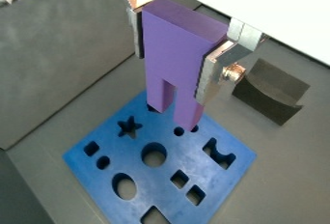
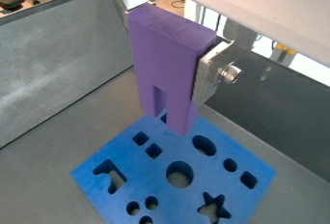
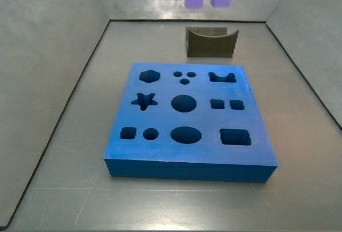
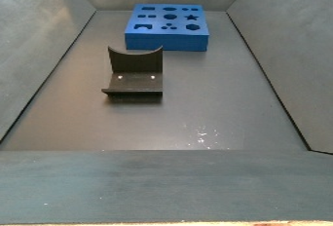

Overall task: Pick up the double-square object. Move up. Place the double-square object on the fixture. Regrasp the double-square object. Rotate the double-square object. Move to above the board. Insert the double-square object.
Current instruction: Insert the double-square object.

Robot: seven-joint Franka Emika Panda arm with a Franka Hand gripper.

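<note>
While above the board (image 1: pixel 165 175), hand (image 1: pixel 180 49) grips double-square object (image 1: pixel 175 59), no writing visible

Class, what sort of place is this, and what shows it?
Probably a robot test cell: a grey walled tray, a blue board of shaped holes, and a pincer holding a purple block above it.

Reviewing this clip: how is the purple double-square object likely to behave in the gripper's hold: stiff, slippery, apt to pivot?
The double-square object looks like rigid plastic, hanging straight with no sag, so probably stiff. Its faces look smooth, and the gripper clamps it near the upper end above the board, so it might pivot if its prongs catch a hole's edge. It looks light for its size.
</note>
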